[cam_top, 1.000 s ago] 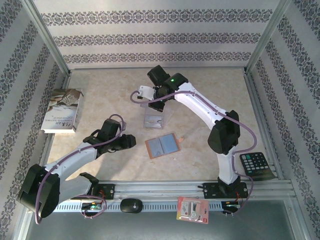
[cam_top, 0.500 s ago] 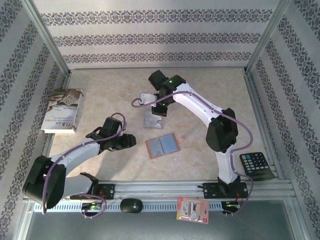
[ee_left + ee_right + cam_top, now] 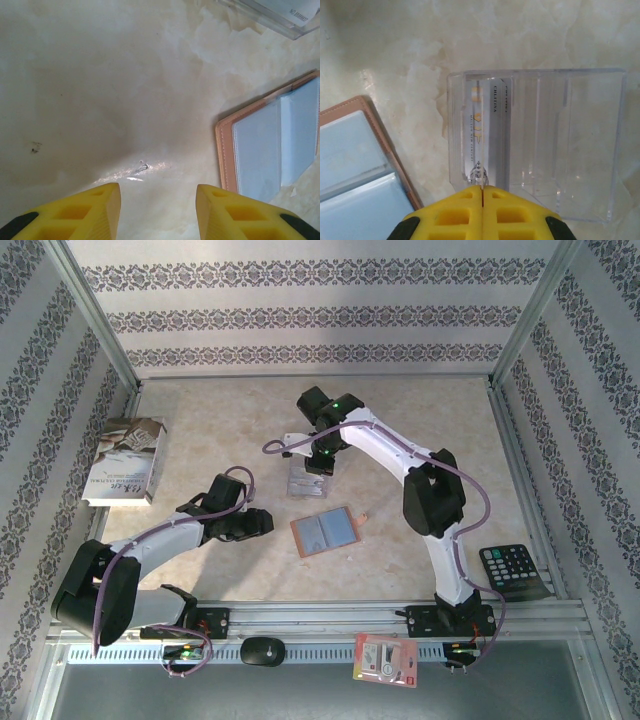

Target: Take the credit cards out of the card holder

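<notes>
We see the card holder [image 3: 325,531] lying open on the table [image 3: 420,430] between both arms. Our left gripper [image 3: 157,210] hangs half open just left of it, gripping nothing. Our right gripper [image 3: 482,189] is closed tight at the near end of 1 credit card [image 3: 487,125] inside a clear plastic case [image 3: 565,145]. We cannot tell whether it pinches the card.

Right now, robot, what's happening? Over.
Left pincer open, empty, beside card holder. Right pincer shut at credit card in clear tray. Nothing blocking.
</notes>
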You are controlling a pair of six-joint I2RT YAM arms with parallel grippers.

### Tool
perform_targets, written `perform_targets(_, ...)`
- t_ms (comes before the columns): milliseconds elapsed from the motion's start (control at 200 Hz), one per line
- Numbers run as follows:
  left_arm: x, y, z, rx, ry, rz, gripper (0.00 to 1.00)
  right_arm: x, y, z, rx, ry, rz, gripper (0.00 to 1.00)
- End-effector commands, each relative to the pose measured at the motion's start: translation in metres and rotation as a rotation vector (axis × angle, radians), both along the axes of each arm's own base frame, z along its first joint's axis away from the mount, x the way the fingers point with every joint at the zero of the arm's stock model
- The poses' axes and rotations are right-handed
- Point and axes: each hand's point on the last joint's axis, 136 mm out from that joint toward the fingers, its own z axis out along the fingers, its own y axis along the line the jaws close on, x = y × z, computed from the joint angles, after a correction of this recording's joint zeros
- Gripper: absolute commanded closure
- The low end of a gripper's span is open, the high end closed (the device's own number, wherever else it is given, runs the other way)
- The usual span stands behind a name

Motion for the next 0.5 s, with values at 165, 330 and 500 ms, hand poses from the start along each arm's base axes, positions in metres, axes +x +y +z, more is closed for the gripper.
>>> perform_targets(165,0.012,-0.002,0.008,-0.027,-0.038,-0.002,0.56,-0.001,0.001,-0.020,-0.006,0.040,0.009,1.00)
perform_targets(330,0.012,-0.003,0.007,-0.032,-0.034,-0.005,0.56,0.004,0.001,-0.023,-0.014,0.030,-0.016,0.80)
perform_targets(500,0.011,-0.004,0.008,-0.045,-0.036,-0.004,0.56,0.015,0.011,0.005,0.080,-0.049,-0.055,0.70)
